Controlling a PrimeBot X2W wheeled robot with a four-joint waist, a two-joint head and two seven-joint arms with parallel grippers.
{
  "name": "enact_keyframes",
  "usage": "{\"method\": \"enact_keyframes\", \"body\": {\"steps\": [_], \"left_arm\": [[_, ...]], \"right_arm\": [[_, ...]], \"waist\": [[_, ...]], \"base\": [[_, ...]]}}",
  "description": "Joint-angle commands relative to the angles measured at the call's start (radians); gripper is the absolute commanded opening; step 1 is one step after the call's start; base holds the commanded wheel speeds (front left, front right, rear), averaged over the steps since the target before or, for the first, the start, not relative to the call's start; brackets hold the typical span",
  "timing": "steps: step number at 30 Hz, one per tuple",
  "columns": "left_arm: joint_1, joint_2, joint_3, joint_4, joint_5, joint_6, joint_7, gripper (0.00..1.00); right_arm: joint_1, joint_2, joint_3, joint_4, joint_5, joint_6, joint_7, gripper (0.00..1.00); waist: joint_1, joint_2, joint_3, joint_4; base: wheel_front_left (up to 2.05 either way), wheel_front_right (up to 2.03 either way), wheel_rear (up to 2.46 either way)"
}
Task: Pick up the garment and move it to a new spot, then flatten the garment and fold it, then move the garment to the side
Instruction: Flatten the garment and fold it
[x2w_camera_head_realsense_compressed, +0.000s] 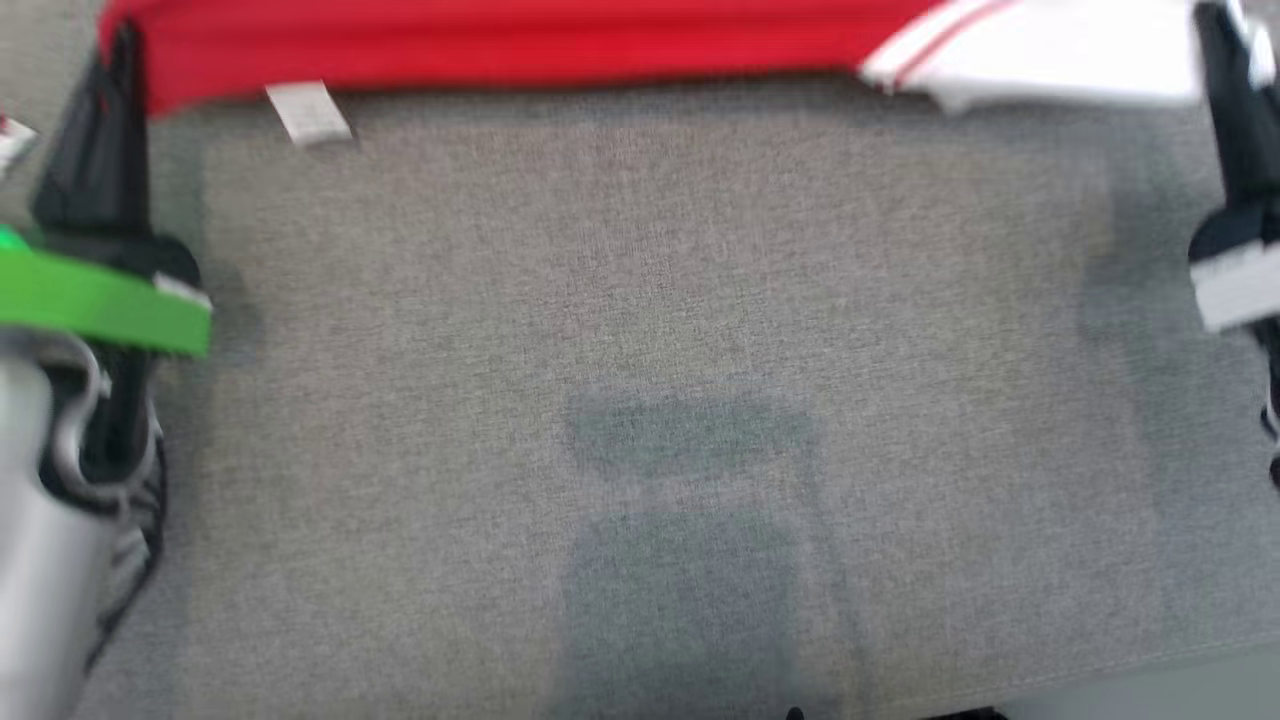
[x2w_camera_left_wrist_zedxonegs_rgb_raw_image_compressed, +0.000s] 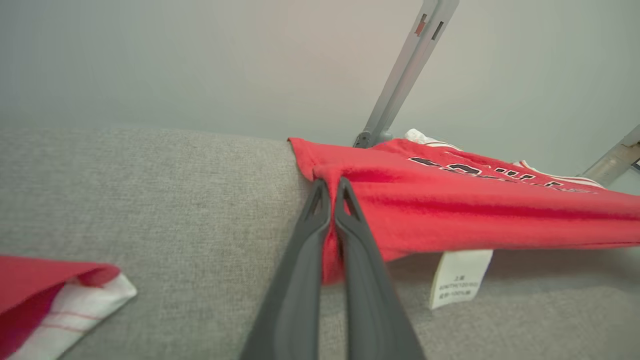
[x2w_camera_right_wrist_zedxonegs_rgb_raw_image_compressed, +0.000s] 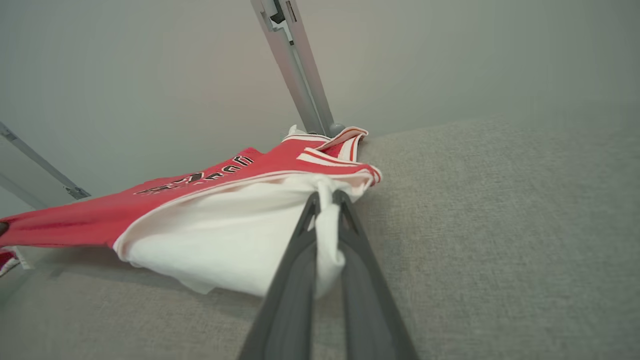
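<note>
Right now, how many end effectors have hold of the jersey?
2. The left end effector is shut on the red edge of the jersey, near its white care label; the right end effector is shut on its white part. Neither is hidden.

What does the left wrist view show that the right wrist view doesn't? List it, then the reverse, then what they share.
Left wrist view: the left end effector shut on the red edge of the garment, with a white label hanging beneath. Right wrist view: the right end effector shut on the white part, near the striped trim. Both: the black lettering, the grey surface and a metal strut.
</note>
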Motion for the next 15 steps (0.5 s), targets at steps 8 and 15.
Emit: {"method": "enact_keyframes", "body": {"steps": [8, 15], "left_arm": [[0.365, 0.02, 0.01, -0.216, -0.068, 0.122, 0.007, 0.0], [0.571, -0.016, -0.041, -0.308, -0.063, 0.188, -0.002, 0.0]], "right_arm": [[0.343, 0.105, -0.171, -0.143, 0.01, -0.005, 0.061, 0.0], [0.528, 0.2, -0.233, -0.166, -0.026, -0.004, 0.124, 0.0]], "waist": [[0.0001, 0.0, -0.256, 0.025], [0.0001, 0.0, -0.307, 0.013]], "base": [[0.0, 0.0, 0.0], [0.0, 0.0, 0.0]]}}
